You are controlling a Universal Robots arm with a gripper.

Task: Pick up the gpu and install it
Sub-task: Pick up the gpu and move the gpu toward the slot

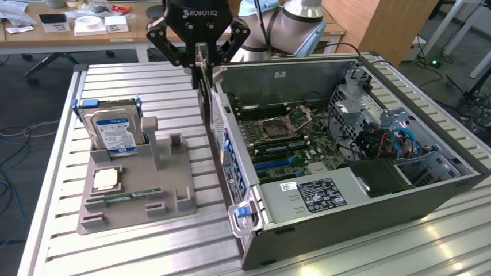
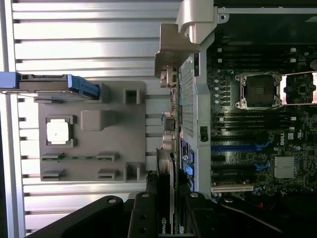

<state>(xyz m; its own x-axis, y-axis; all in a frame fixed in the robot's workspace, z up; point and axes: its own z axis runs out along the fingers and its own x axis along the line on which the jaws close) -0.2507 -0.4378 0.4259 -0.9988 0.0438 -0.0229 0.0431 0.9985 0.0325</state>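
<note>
- The gripper (image 1: 201, 70) is closed partway, pinching the gpu (image 1: 203, 98) by its upper edge, so the thin card hangs straight down.
- In the exterior view the card is a dark edge-on strip just outside the computer case (image 1: 345, 195). It's at the far end, on the exterior view's left of the case wall.
- The wrist view looks down along the card. There's a small logo between the fingers (image 2: 144, 210), and the card runs beside the perforated wall (image 2: 188, 99), not over the motherboard (image 2: 257, 148). Can't tell if it's touching.
- The exterior view catches the label on the hard drive (image 1: 111, 129), which stands in the gray tray (image 1: 172, 190).
- A CPU chip (image 1: 106, 179) and memory stick (image 1: 123, 196) lie nearer in that tray.
</note>
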